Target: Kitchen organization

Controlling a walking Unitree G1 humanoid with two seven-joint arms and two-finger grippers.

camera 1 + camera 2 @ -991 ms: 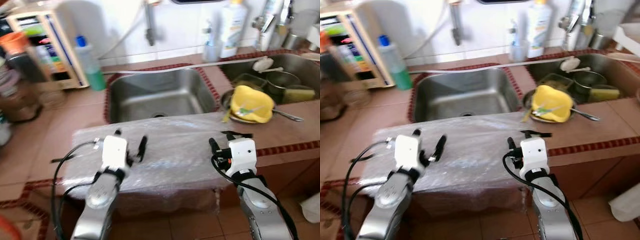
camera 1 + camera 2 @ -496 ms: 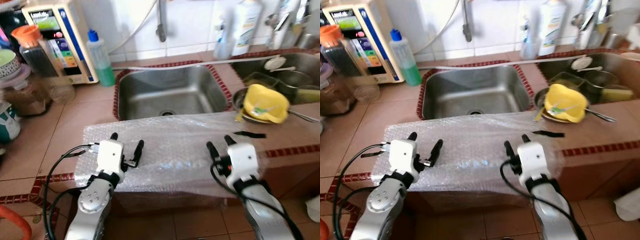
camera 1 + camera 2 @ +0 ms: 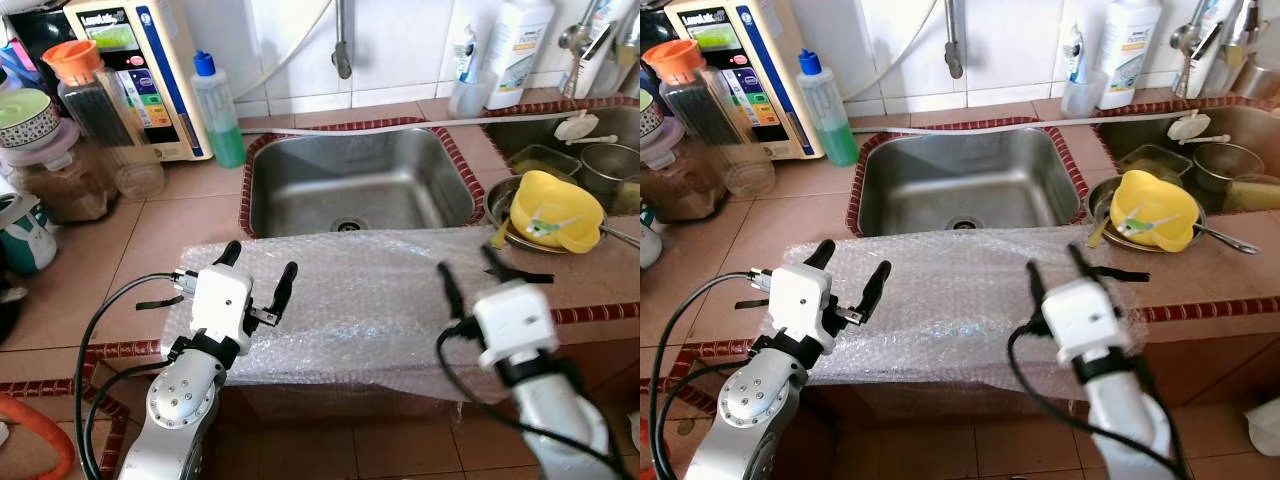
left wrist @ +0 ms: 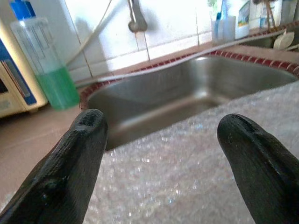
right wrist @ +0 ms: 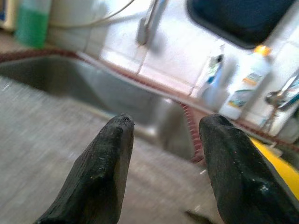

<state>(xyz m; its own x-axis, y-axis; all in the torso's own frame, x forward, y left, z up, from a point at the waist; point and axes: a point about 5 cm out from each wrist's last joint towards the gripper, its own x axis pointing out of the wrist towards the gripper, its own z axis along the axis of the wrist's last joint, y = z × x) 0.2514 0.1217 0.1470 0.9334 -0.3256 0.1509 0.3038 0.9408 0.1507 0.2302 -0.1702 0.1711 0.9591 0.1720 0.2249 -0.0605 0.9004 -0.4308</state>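
Since the earlier frames the head camera has swung left and sharpened, bringing more of the left end of the table into view, while both arms stay raised over the sheet of clear bubble wrap (image 3: 360, 305). It lies flat on the brown tiled table (image 3: 150, 240), along the front edge, just before the empty stainless steel sink basin (image 3: 355, 185) and draping slightly over the edge.

Above the sheet's left part is the left gripper (image 3: 258, 282), its black fingers (image 4: 77, 158) spread wide and empty. Towards the sheet's right end is the right gripper (image 3: 478, 275), its fingers (image 5: 105, 172) likewise apart and holding nothing. Both seem poised one at each end, probably so the sheet can be lifted or folded evenly.

A yellow plastic bowl (image 3: 555, 210) rests on dishes at the right edge. A bottle of green liquid with a blue cap (image 3: 218, 110) and a beige water dispenser (image 3: 135, 70) stand at the back left.
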